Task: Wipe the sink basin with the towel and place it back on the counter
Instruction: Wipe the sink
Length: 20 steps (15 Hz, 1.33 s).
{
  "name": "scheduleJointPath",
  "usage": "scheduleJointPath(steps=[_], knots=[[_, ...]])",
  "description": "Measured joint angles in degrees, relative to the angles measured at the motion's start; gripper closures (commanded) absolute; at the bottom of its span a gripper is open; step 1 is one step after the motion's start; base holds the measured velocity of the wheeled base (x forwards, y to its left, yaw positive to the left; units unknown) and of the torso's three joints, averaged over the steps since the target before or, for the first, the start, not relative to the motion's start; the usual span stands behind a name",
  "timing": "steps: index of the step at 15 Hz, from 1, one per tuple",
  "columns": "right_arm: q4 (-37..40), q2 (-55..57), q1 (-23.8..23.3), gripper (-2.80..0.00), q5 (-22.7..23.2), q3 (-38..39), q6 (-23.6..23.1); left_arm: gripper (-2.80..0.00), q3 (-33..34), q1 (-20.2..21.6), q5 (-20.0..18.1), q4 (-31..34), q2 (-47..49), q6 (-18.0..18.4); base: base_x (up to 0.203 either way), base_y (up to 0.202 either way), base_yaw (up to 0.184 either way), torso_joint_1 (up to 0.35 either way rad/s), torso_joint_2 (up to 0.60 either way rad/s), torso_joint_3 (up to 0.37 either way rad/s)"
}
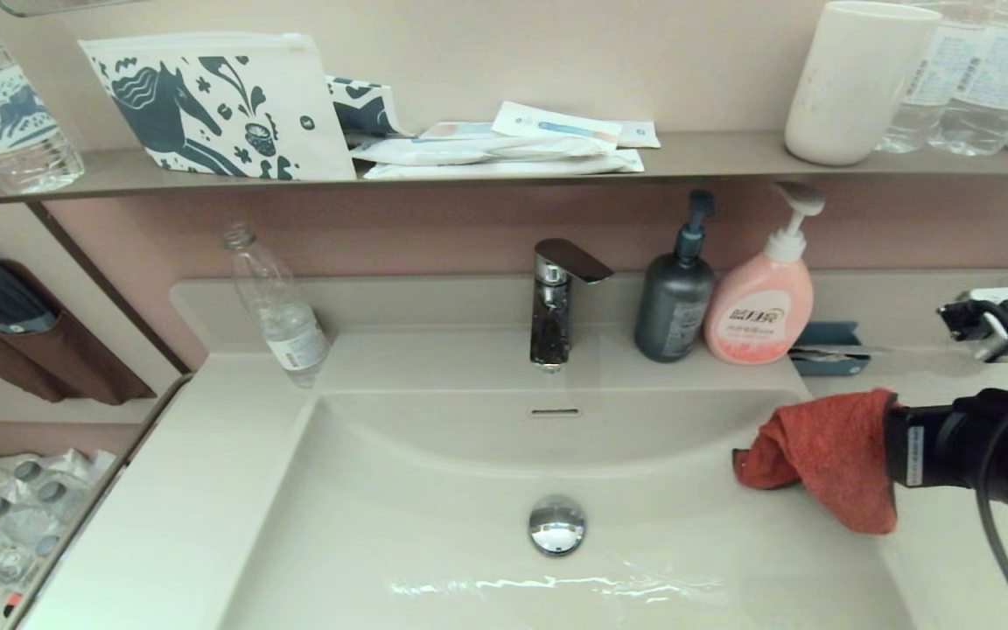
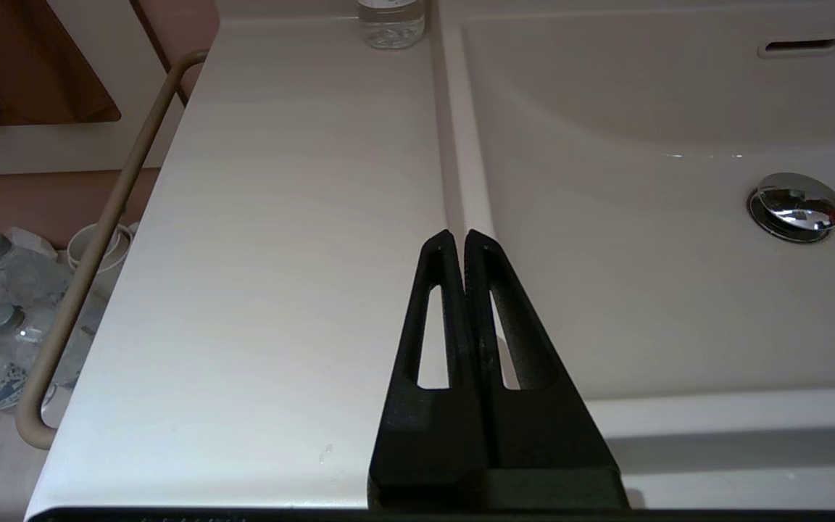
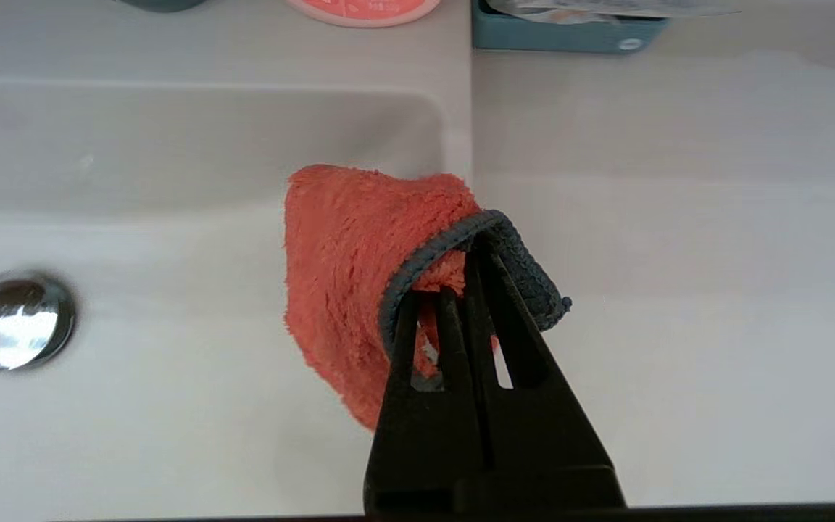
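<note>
The orange-red towel (image 1: 828, 455) hangs in the air over the right rim of the sink basin (image 1: 434, 542), folded over the tips of my right gripper (image 3: 470, 250), which is shut on its dark grey edge. In the right wrist view the towel (image 3: 345, 268) droops over the basin side, beside the counter (image 3: 678, 254). The chrome drain plug (image 1: 556, 525) sits mid-basin, with the overflow slot (image 1: 555, 411) behind it. My left gripper (image 2: 458, 235) is shut and holds nothing, parked above the counter (image 2: 280, 254) by the basin's left rim; it is out of the head view.
A tap (image 1: 556, 297), a dark pump bottle (image 1: 675, 297), a pink soap bottle (image 1: 762, 302) and a blue tray (image 1: 828, 346) stand along the back ledge. A clear bottle (image 1: 281, 311) stands at the back left. A wall shelf (image 1: 486, 166) above carries a cup and packets.
</note>
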Motion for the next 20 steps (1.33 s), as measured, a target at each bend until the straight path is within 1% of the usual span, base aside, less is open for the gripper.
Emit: scheduleJointPath(steps=[1, 4, 7, 10, 13, 18, 20], knots=[[4.1, -1.7, 0.0, 0.0, 0.1, -1.7, 0.1, 0.0, 0.0, 0.0, 0.0, 0.0, 0.0, 0.0, 0.0, 0.0, 0.0, 0.0, 0.0, 0.0], [11.1, -5.0, 0.2, 0.0, 0.1, -3.1, 0.2, 0.0, 0.0, 0.0, 0.0, 0.0, 0.0, 0.0, 0.0, 0.0, 0.0, 0.0, 0.0, 0.0], [20.9, -7.2, 0.3, 0.0, -0.1, -2.5, 0.4, 0.0, 0.0, 0.0, 0.0, 0.0, 0.0, 0.0, 0.0, 0.0, 0.0, 0.0, 0.0, 0.0], [30.3, -9.8, 0.5, 0.0, 0.0, -2.1, 1.8, 0.0, 0.0, 0.0, 0.0, 0.0, 0.0, 0.0, 0.0, 0.0, 0.0, 0.0, 0.0, 0.0], [41.1, -11.4, 0.6, 0.0, 0.1, -2.2, 2.1, 0.0, 0.0, 0.0, 0.0, 0.0, 0.0, 0.0, 0.0, 0.0, 0.0, 0.0, 0.0, 0.0], [53.7, -13.6, 4.5, 0.0, 0.8, -2.4, 2.3, 0.0, 0.0, 0.0, 0.0, 0.0, 0.0, 0.0, 0.0, 0.0, 0.0, 0.0, 0.0, 0.0], [57.1, -14.3, 5.0, 0.0, 2.2, -2.5, 2.3, 0.0, 0.0, 0.0, 0.0, 0.0, 0.0, 0.0, 0.0, 0.0, 0.0, 0.0, 0.0, 0.0]])
